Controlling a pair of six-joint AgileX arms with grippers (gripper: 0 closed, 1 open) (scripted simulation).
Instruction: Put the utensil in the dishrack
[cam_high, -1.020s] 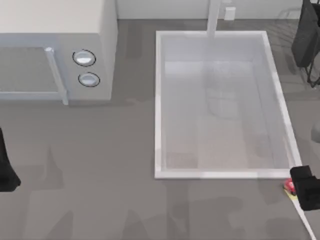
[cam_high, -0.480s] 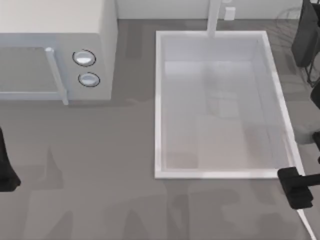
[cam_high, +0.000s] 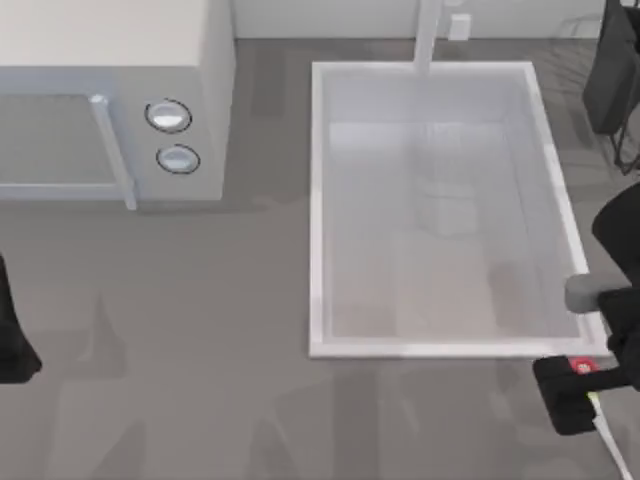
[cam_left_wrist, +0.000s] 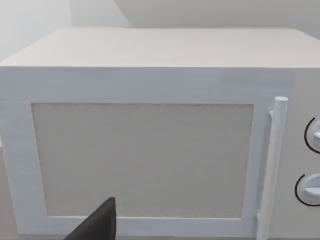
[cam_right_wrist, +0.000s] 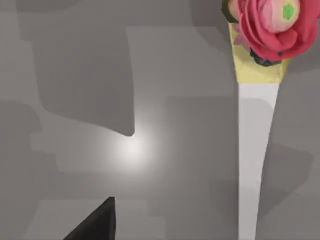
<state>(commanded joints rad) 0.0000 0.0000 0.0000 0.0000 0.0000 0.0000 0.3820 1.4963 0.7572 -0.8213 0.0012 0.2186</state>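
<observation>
Right end effector (cam_high: 575, 398) sits over the utensil (cam_right_wrist: 257, 100) at the tabletop's (cam_high: 200, 380) right front, just below the sink basin (cam_high: 318, 200) corner; can't tell if it's spread or pinching. Utensil seems to lie flat on the tabletop, red head toward the sink. Dishrack (cam_high: 612, 70) is well apart, at the far right. Left arm (cam_high: 12, 340) is parked at the left edge, facing the microwave (cam_left_wrist: 145, 150).

Matte black arms; right arm (cam_high: 612, 300) bears grey cylinder.
</observation>
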